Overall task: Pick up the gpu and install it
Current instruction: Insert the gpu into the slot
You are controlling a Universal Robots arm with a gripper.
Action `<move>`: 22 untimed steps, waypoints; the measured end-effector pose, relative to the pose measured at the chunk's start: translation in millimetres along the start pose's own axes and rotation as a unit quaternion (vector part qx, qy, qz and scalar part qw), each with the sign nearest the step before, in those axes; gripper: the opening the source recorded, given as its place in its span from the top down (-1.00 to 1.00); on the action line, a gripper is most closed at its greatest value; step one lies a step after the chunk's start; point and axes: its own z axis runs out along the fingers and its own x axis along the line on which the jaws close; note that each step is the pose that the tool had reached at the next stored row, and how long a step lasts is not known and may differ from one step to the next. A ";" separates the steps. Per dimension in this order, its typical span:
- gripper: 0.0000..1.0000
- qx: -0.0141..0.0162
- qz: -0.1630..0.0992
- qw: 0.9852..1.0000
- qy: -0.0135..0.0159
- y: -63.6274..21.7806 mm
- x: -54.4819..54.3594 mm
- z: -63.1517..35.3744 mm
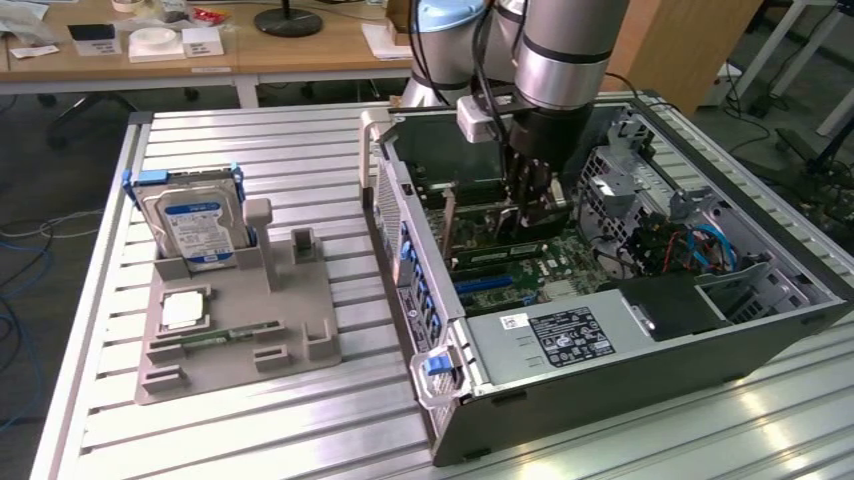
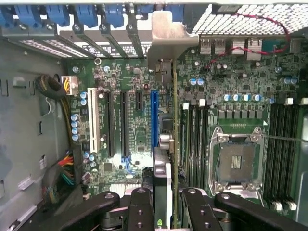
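Black gripper (image 2: 168,202) pinching gpu (image 2: 162,173) on edge | over motherboard (image 2: 130,120) slots | inside computer case (image 1: 747,340)

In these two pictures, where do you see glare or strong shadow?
Exterior view: bright glare lies on the ribbed aluminium table near the open black computer case, and its inside under the arm is dim. Wrist view: even light on the green motherboard, while the grey case wall is shaded; the thin dark gpu card with the silver bracket stands edge-on.

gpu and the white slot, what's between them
In the wrist view, between the gpu and the white slot lie black slots and a blue slot, all vacant.
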 end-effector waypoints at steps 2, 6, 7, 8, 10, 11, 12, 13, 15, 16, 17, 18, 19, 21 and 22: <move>0.44 0.000 0.000 1.000 0.000 0.2 2.0 2.5; 0.44 -0.001 -0.001 1.000 0.000 0.7 5.9 8.4; 0.44 -0.002 -0.001 1.000 0.000 1.5 6.0 9.7; 0.44 -0.002 -0.002 1.000 0.000 2.5 6.0 10.8; 0.44 -0.002 -0.002 1.000 0.000 3.7 6.0 13.5; 0.44 -0.002 -0.002 1.000 0.000 3.8 6.4 15.2; 0.44 -0.002 -0.002 1.000 0.000 3.9 6.9 16.9; 0.44 -0.002 -0.002 1.000 0.000 4.4 7.0 18.6; 0.44 -0.002 -0.003 1.000 0.000 6.6 7.0 20.9; 0.44 -0.002 -0.003 1.000 0.000 7.7 7.1 22.1; 0.44 -0.002 -0.003 1.000 0.000 8.0 7.1 23.7; 0.44 -0.002 -0.004 1.000 0.000 8.1 7.0 25.5; 0.44 -0.002 -0.004 1.000 0.000 8.3 7.0 27.3; 0.44 -0.002 -0.004 1.000 0.000 8.7 7.0 30.6; 0.44 -0.003 -0.004 1.000 0.000 9.4 7.0 31.7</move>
